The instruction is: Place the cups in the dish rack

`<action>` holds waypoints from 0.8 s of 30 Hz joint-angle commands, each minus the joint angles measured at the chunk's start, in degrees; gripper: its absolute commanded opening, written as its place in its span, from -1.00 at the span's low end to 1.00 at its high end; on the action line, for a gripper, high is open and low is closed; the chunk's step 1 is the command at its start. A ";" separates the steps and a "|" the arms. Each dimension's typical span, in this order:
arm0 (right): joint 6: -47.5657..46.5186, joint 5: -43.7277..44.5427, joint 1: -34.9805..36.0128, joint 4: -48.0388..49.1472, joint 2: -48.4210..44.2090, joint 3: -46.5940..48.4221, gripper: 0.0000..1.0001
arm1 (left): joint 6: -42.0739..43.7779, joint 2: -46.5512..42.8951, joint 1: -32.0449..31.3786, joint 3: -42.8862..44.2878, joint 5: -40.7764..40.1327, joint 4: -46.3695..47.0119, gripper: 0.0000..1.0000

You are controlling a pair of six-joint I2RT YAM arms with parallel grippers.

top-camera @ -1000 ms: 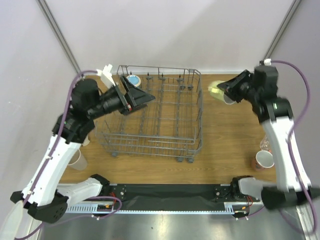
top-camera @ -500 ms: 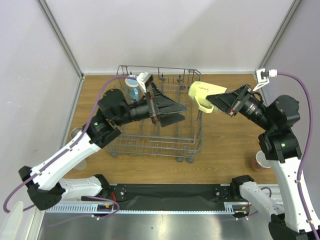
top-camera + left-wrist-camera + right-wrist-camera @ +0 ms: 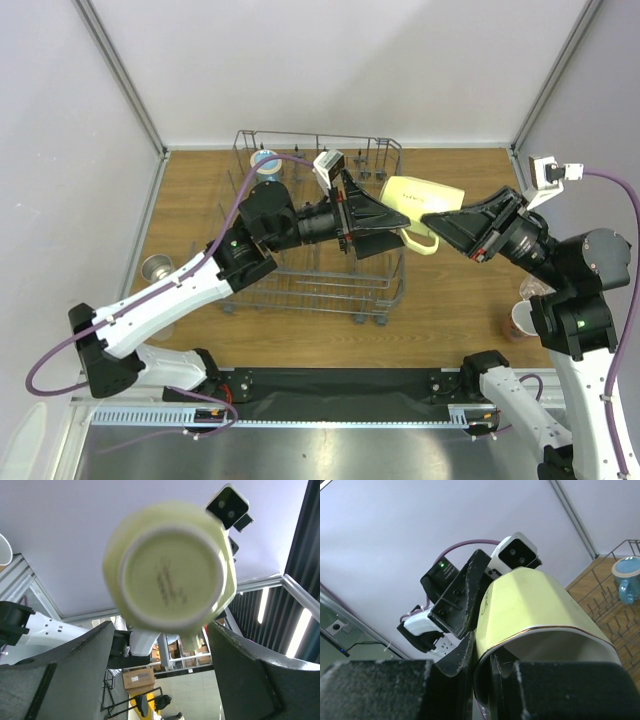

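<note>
My right gripper [image 3: 432, 220] is shut on the rim of a pale yellow mug [image 3: 425, 200], one finger inside and one outside [image 3: 482, 665]. It holds the mug on its side in the air over the right edge of the grey wire dish rack [image 3: 300, 270]. My left gripper [image 3: 403, 228] is open, with its fingers flanking the mug's base [image 3: 170, 570]. I cannot tell if they touch it. A blue cup [image 3: 265, 162] stands in the rack's far left corner and also shows in the right wrist view [image 3: 625, 577].
A salmon pink cup [image 3: 525, 320] and a clear glass [image 3: 530, 290] stand on the wooden table at the right, beside my right arm. A small glass [image 3: 155, 268] stands left of the rack. Grey walls close the table at the back and sides.
My right gripper has carried the yellow mug left and higher, to over the rack's right edge. My left arm has swung right across the rack, and its open fingers now reach the mug's base.
</note>
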 commanded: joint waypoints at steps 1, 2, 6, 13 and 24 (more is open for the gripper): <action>0.08 -1.54 0.32 7.35 -1.49 0.20 -1.00 | -1.21 1.43 -1.31 4.11 -0.63 3.84 0.61; 0.34 -1.97 0.32 7.44 -1.66 -0.41 -1.00 | -1.20 1.60 -1.40 4.29 -0.63 3.32 0.60; -0.61 -1.54 0.41 8.23 -2.02 -0.24 -1.00 | -1.99 2.48 -1.49 4.03 -0.54 4.19 0.42; -2.72 -0.75 0.41 5.77 -1.67 -0.41 -1.00 | -3.40 4.24 -1.76 5.09 0.69 5.77 0.10; -3.17 -1.27 0.41 6.74 0.44 -0.50 -1.00 | -2.79 7.40 -1.93 9.39 3.50 3.93 -0.07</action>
